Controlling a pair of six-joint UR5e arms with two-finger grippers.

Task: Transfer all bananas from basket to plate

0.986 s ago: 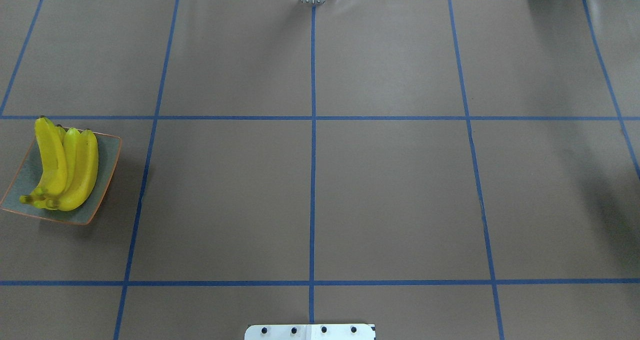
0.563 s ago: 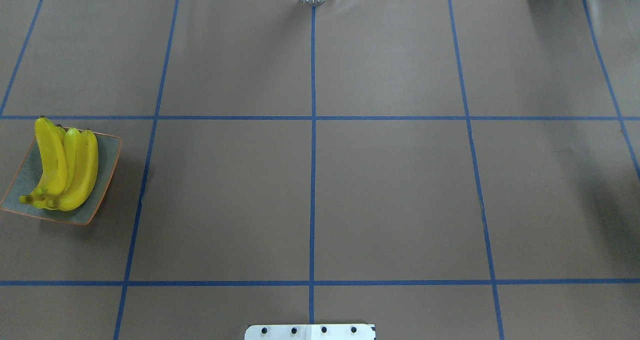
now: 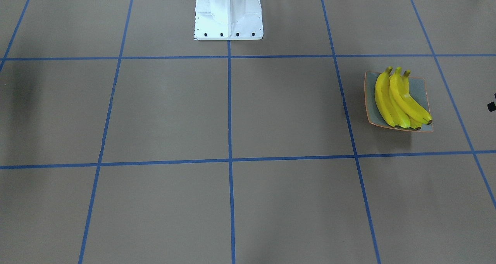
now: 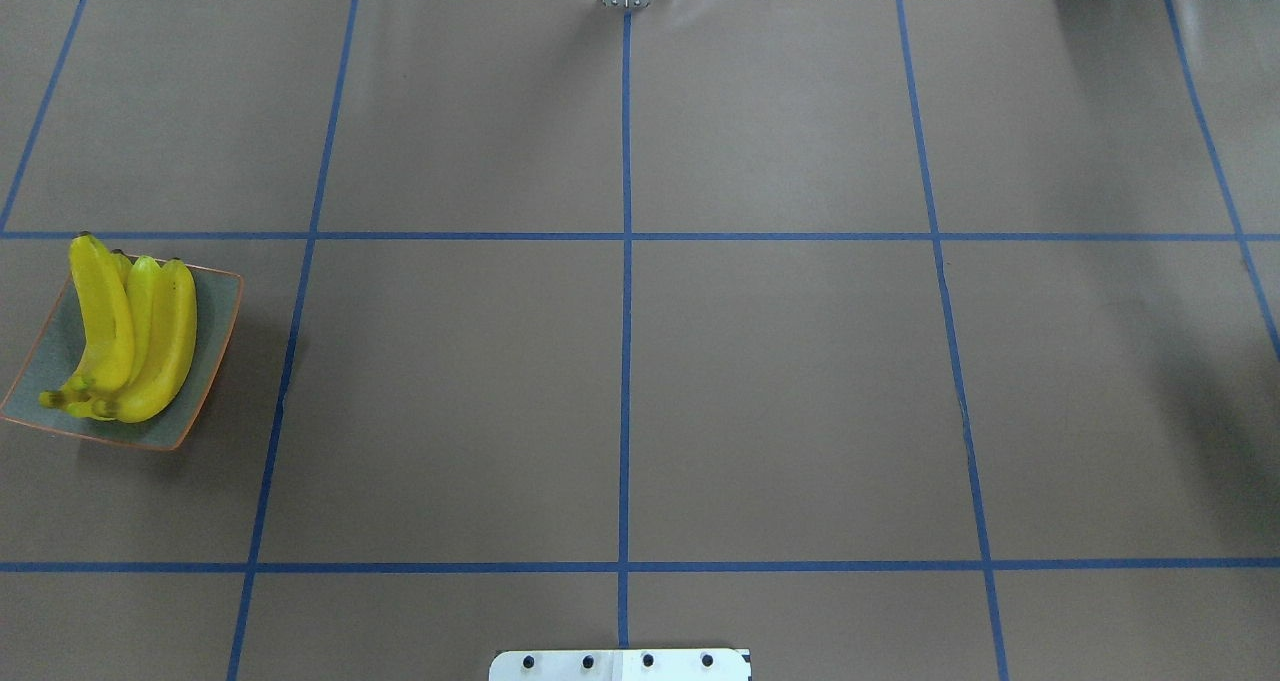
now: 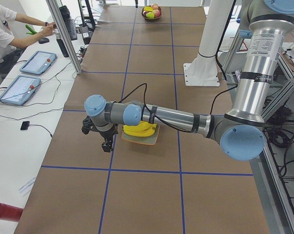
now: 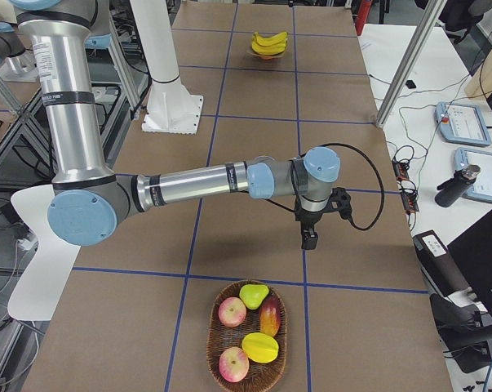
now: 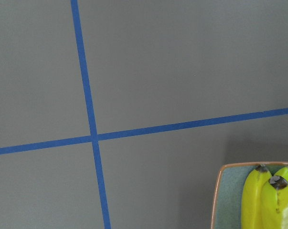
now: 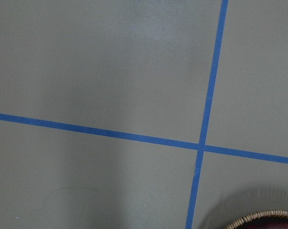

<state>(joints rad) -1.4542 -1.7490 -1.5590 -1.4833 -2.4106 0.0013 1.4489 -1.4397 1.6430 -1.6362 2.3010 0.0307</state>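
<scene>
Several yellow bananas [image 4: 130, 336] lie side by side on the square grey-green plate [image 4: 215, 351] at the table's left end, also seen in the front view as bananas [image 3: 399, 99] on the plate [image 3: 420, 89]. The left wrist view catches three banana tips [image 7: 270, 205] and a plate corner [image 7: 229, 200]. My left gripper [image 5: 107, 145] hangs just beyond the plate's outer side; I cannot tell whether it is open or shut. The wicker basket [image 6: 211, 339] at the table's right end holds apples, a pear and other fruit. My right gripper [image 6: 308, 238] hangs near it, state unclear.
Brown table cover with a blue tape grid. The white robot base [image 3: 228, 14] stands at the table's near middle edge. A person sits at a side desk with tablets [image 5: 37, 62] beyond the far edge. A basket rim [image 8: 263, 217] shows in the right wrist view.
</scene>
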